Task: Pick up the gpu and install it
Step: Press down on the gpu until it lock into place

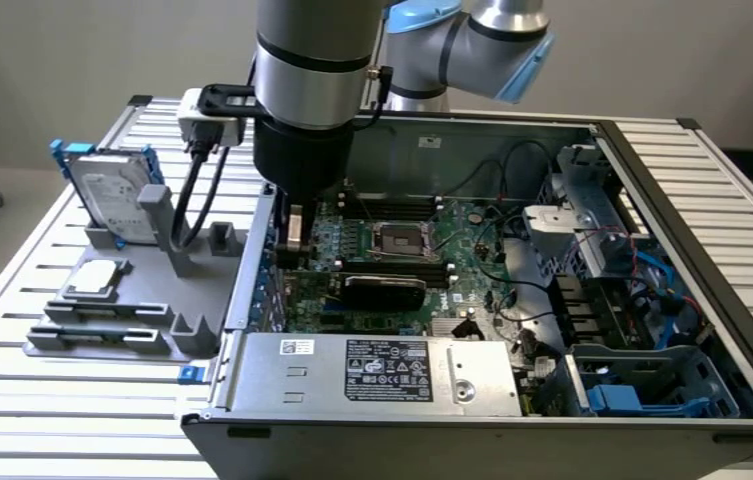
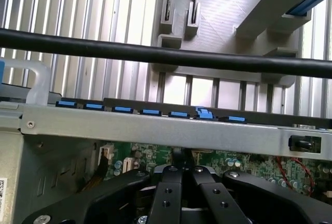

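Slatted metal table (image 1: 696,190), arm upright over the open computer case (image 1: 696,420), jaws closed beside the seated gpu (image 1: 383,285).

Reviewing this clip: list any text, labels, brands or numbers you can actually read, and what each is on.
No text can be read.
Power supply label: print and marks, too small to read.
White sticker beside it: blurred.
White sticker on the case back wall: unreadable.
Hard drive label: blurred.

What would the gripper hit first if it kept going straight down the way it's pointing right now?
Most likely the case's card-slot edge, the metal bar with blue clips directly beneath the shut gripper. Depth is hard to judge, so the fingers may already be touching it.
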{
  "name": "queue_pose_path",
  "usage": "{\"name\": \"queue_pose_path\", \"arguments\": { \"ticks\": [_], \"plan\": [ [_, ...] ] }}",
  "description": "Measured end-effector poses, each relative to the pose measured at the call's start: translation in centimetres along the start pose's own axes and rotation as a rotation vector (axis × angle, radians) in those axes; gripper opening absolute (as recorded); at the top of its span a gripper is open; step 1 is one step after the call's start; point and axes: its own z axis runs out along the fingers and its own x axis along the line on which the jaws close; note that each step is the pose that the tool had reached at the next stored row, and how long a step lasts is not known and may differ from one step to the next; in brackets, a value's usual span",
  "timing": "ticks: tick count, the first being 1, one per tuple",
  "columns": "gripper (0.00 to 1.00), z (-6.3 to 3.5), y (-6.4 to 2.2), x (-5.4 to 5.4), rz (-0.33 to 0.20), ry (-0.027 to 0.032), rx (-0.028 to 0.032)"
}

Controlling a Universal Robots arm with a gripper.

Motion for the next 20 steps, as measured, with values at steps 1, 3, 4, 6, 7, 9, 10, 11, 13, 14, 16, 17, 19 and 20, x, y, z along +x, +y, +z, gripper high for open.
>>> {"name": "queue_pose_path", "arguments": {
  "ticks": [1,3,4,6,7,9,10,11,13,14,16,17,19,20],
  "plan": [
    [0.11,0.0,0.0,0.0,0.0,0.0001,0.0009],
    [0.11,0.01,0.0,-0.01,0.0,0.0002,0.0023],
    [0.11,0.01,0.0,-0.01,0.0,0.0002,0.0029],
    [0.11,0.01,0.0,-0.04,0.0,0.0006,0.0036],
    [0.11,0.01,-0.01,-0.06,0.0,0.0005,0.0038],
    [0.11,0.02,-0.01,-0.14,0.001,0.0001,0.0041],
    [0.11,0.02,-0.02,-0.17,0.001,0.0001,0.0042],
    [0.11,0.02,-0.02,-0.2,0.001,0.0001,0.0042],
    [0.11,0.02,-0.02,-0.22,0.002,0.0002,0.0041],
    [0.11,0.01,-0.02,-0.23,0.002,0.0002,0.004],
    [0.11,0.01,-0.02,-0.25,0.002,0.0002,0.004],
    [0.11,0.02,-0.02,-0.25,0.002,0.0001,0.004],
    [0.11,0.01,-0.02,-0.25,0.002,0.0002,0.004],
    [0.11,0.0,-0.02,-0.26,0.002,0.0002,0.004]
  ]
}}
